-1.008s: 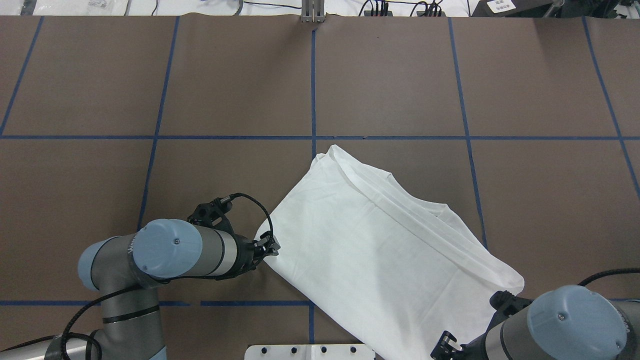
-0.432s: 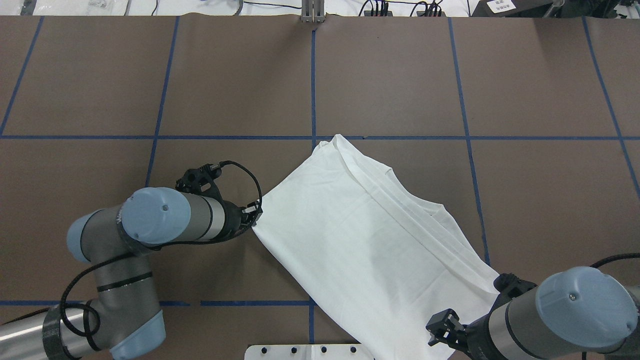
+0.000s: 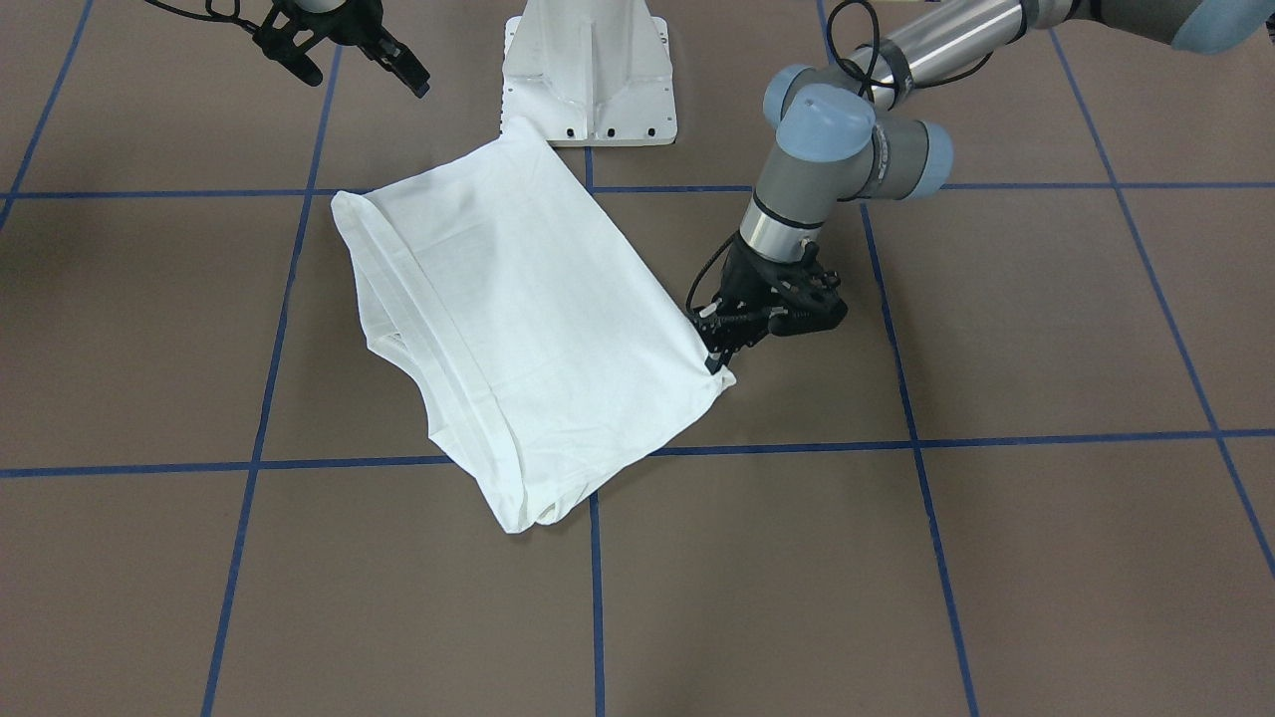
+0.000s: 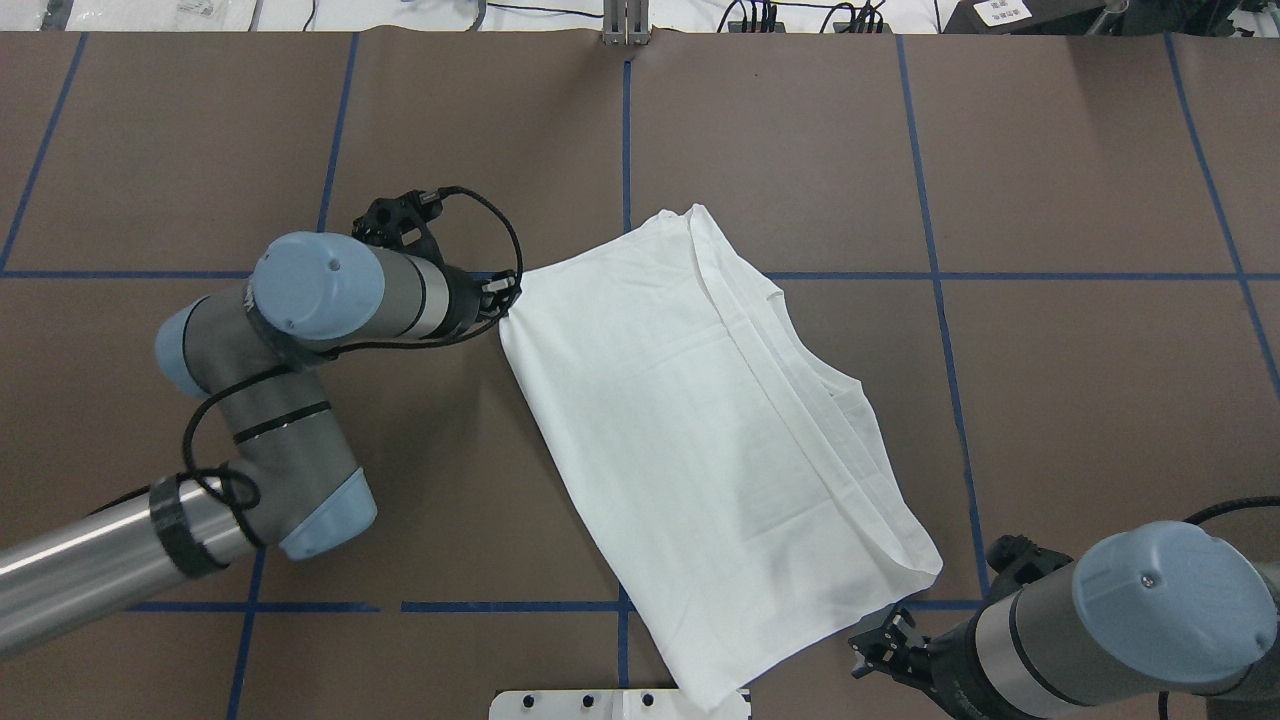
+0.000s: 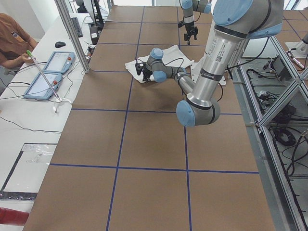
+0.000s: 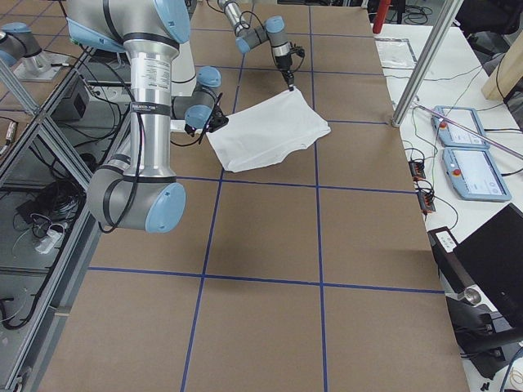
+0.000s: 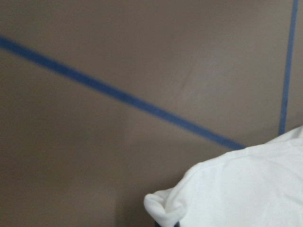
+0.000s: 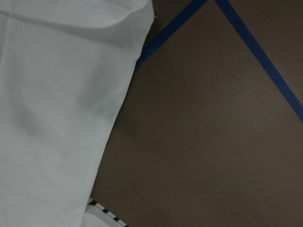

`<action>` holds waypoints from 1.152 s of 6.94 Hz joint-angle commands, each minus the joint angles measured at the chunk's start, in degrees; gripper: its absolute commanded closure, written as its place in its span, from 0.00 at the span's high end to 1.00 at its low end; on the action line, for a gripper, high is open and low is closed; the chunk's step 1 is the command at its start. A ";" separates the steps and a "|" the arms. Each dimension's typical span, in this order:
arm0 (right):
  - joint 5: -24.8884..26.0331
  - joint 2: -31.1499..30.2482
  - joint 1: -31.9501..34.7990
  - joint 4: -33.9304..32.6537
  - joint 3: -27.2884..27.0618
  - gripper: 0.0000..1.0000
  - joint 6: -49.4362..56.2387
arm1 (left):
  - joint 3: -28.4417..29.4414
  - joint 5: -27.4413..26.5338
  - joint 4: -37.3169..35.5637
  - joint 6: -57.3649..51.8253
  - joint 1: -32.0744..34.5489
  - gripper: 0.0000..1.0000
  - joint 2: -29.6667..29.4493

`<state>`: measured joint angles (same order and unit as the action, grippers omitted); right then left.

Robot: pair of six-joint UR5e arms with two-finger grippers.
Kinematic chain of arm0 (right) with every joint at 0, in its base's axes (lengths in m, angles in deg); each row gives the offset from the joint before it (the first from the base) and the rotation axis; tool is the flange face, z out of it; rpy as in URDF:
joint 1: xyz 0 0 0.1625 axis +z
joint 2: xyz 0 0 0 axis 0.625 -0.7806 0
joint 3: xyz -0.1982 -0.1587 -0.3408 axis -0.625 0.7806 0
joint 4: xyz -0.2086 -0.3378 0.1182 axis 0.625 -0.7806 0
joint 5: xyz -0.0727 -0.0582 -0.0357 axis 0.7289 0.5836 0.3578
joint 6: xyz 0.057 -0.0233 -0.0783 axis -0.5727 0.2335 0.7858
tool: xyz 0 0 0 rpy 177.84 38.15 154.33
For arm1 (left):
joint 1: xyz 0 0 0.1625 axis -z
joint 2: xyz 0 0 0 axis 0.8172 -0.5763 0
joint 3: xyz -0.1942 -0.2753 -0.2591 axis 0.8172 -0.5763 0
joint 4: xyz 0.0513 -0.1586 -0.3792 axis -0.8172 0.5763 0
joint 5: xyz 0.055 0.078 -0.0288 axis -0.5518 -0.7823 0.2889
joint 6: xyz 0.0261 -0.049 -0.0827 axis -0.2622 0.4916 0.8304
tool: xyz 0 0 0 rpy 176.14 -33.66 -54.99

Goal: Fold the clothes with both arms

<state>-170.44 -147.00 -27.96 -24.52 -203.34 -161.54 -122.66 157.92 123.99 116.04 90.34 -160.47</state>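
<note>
Shirt folded on surface, one corner gripped.
Shirt (image 4: 700, 450) lies flat on the surface (image 4: 1050, 180), near corner reaching the pedestal (image 3: 588, 70). Left claw (image 3: 713, 354), away from the pedestal, is clamped on a shirt corner. Right claw (image 3: 349, 58), beside the pedestal, is spread and empty.

The silver-grey jointed left arm (image 4: 262, 440) folds sharply at its blue-capped wrist. Its black two-finger left gripper (image 4: 503, 297) sits low, clamped on a corner of the white cotton T-shirt (image 4: 690, 420). The matching right arm (image 4: 1110, 620) holds its black right gripper (image 4: 868, 652) with jaws spread, just beside the cloth's edge.
</note>
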 commanded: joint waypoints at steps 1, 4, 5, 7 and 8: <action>0.46 3.48 4.45 -0.09 0.82 1.00 0.09 | 23.18 -0.03 13.96 -0.93 6.80 0.00 -12.98; 5.08 12.11 8.61 -0.09 7.58 1.00 0.17 | 29.54 0.67 16.90 -0.93 7.97 0.58 -17.62; 9.04 12.39 7.65 -0.26 9.25 1.00 1.13 | 23.18 1.37 16.47 -1.01 8.06 0.60 -15.63; 10.48 21.21 7.47 -15.36 11.98 1.00 16.07 | 5.79 10.04 16.29 -0.75 8.06 0.62 -3.79; 12.92 25.18 5.38 -23.04 13.38 1.00 25.74 | 2.50 10.69 16.20 -0.75 8.32 0.62 -1.91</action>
<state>-159.74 -126.81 -20.82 -38.16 -191.60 -146.67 -114.42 166.53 140.29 115.26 98.45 -165.93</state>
